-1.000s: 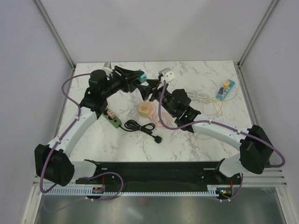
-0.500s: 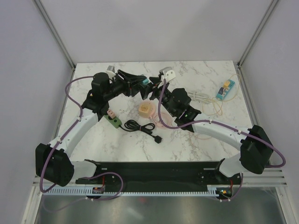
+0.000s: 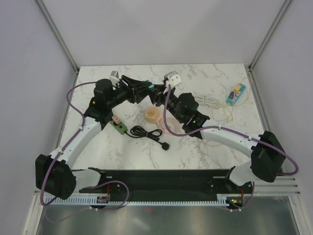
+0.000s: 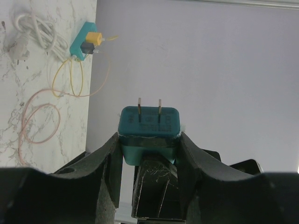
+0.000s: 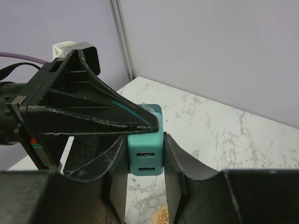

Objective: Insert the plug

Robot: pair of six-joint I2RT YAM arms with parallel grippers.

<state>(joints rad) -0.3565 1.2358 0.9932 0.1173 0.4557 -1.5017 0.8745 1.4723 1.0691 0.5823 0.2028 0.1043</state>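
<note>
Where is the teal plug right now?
Top view: the plug is raised above the table's far middle, clamped in the left gripper, with the right gripper closed on its other end.

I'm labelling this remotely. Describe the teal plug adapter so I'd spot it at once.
Above the far middle of the marble table, the left gripper holds the teal plug adapter in the air. Its two metal prongs stick out; the other teal block lies by the right edge, carrying a yellow piece.
</note>
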